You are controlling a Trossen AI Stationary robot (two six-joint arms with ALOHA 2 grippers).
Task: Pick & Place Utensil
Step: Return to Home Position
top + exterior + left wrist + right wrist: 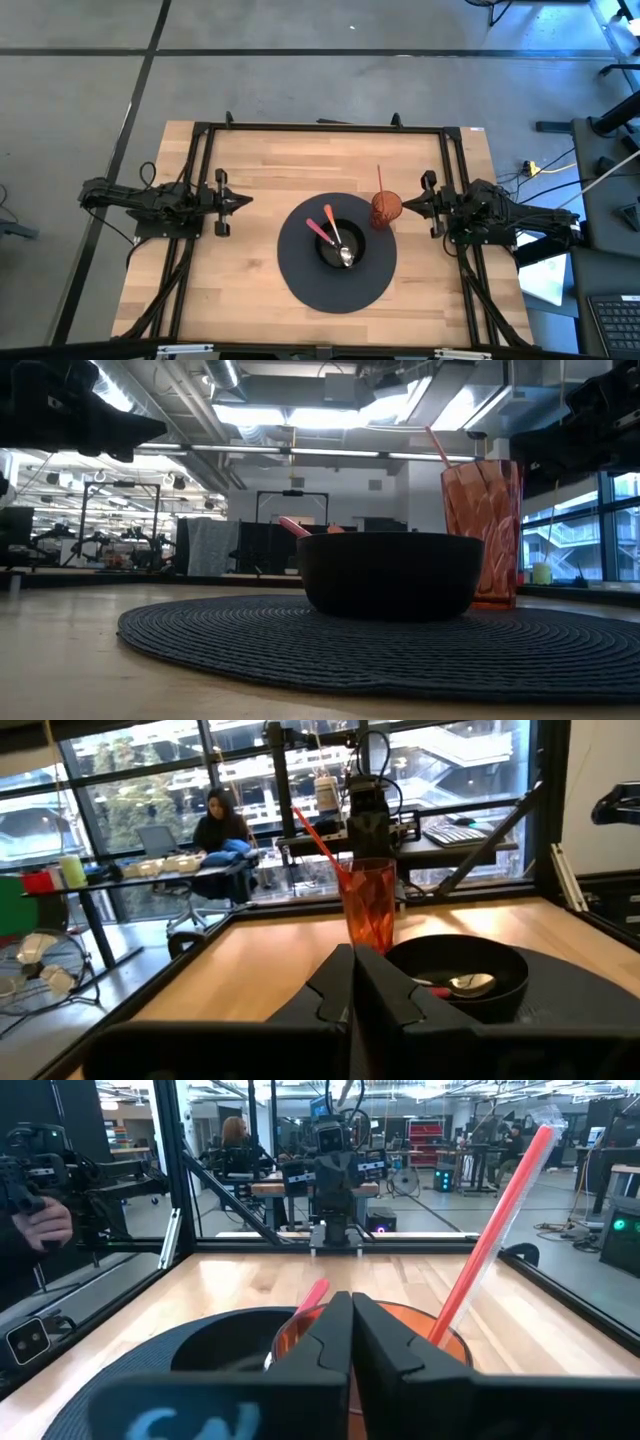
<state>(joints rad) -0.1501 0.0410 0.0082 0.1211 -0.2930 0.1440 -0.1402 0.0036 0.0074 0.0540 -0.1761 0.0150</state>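
A black bowl [338, 247] stands in the middle of a round dark woven mat [300, 262]. Two utensils lie in it: a metal spoon head with an orange handle [331, 220] and a pink handle [317, 231], both leaning on the bowl's far-left rim. An orange tumbler [386, 209] with a red straw [380, 176] stands at the mat's far right edge. My left gripper [247, 200] is shut, left of the mat. My right gripper [405, 207] is shut, just right of the tumbler.
A black metal frame [320, 128] runs along the table's far edge and down both sides. Bare wood lies between the mat and the far edge, and left of the mat. A person [222, 825] sits at a desk in the room beyond.
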